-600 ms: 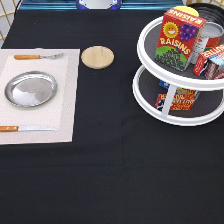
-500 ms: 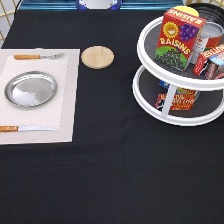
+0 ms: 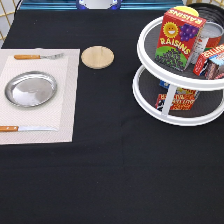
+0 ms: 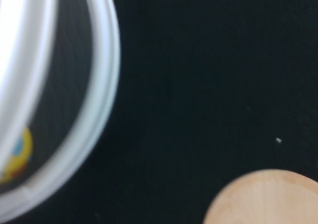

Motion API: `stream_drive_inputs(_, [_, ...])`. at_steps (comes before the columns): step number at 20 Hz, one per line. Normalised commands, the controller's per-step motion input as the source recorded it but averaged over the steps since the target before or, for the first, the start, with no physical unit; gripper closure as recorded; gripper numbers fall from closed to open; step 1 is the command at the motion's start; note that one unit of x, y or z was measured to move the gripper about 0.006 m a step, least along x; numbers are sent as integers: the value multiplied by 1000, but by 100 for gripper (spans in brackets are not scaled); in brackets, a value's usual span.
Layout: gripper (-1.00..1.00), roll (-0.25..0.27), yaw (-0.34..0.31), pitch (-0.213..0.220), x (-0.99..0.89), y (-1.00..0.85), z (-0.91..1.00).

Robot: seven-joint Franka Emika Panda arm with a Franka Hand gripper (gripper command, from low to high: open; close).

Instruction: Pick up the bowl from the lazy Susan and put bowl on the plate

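The two-tier white lazy Susan stands at the exterior view's right, its upper shelf crowded with a raisins box and cans. Behind them, at the top right corner, part of the black ringed bowl shows on the upper tier. At the exterior view's left the silver plate lies bare on a pale placemat. The gripper does not show in the exterior view. The wrist view looks down on the lazy Susan's white rim and the edge of a wooden coaster over black cloth.
A round wooden coaster lies between the placemat and the lazy Susan. A fork and a knife flank the plate. More boxes sit on the lower tier. Black cloth covers the table.
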Motion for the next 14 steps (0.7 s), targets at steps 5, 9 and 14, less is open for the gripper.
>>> stream_drive_inputs(5, [-100, 211, -17, 3, 771, 225, 305])
stream_drive_inputs(9, [-100, 230, -6, 0, 753, 227, 216])
stream_drive_inputs(14, [-100, 246, 0, 0, 728, 185, 95])
